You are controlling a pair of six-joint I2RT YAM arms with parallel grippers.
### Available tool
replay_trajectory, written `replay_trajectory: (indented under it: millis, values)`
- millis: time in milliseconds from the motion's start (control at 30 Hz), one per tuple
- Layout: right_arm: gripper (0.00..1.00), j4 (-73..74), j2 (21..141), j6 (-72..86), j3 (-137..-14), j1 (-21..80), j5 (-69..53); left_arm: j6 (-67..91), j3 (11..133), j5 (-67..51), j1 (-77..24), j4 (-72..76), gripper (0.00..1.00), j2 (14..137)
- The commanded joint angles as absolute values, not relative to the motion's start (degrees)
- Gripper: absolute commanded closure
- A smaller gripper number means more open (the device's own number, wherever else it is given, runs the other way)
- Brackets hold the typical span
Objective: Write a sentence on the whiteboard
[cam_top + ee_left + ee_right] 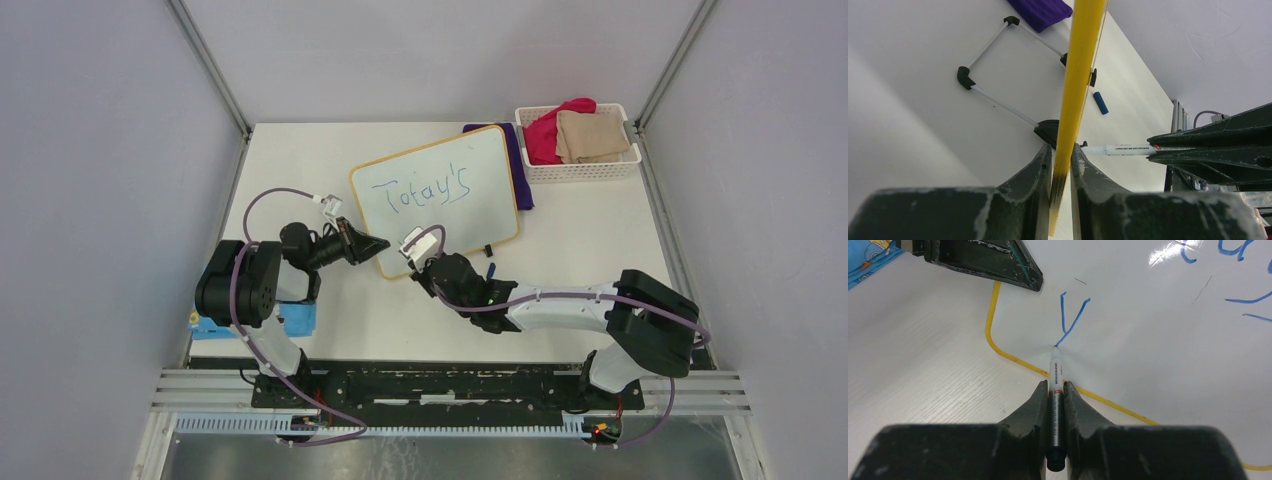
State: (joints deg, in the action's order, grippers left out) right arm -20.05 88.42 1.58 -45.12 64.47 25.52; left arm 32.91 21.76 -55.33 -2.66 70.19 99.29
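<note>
The whiteboard (470, 215) lies tilted on the table, with the sentence's first word "Today's" (420, 190) in blue. My left gripper (381, 243) is shut on the board's yellow-tan frame (1078, 90) at its near left edge, the fingers (1040, 167) pinching it. My right gripper (1055, 390) is shut on a marker (1055, 372). The marker's tip touches the board at the foot of a blue "y" (1073, 317) under the first line. From above, the right gripper (422, 262) sits at the board's near left corner.
A blue marker cap (490, 270) lies beside the board's near edge. A purple cloth (522, 165) lies under the far corner. A white basket (580, 168) with red and tan cloths stands at the back right. A blue printed cloth sits by the left arm's base.
</note>
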Motion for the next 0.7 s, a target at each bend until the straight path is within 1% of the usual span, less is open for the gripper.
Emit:
replay_trajectory:
  millis: [0, 500, 667]
  values:
    - [1.00, -20.9, 88.4, 2.3, -45.9, 64.9, 24.2, 29.6, 22.1, -52.6, -2.8, 67.2, 0.98, 99.8]
    - [1.00, -20.4, 91.6, 1.7, -52.7, 65.9, 22.0, 29.5, 22.2, -52.6, -2.9, 66.8, 0.98, 99.9]
    - [1.00, -21.8, 87.1, 1.6, -49.8, 65.8, 23.3, 29.4, 22.4, -52.6, -2.8, 66.5, 0.98, 99.9]
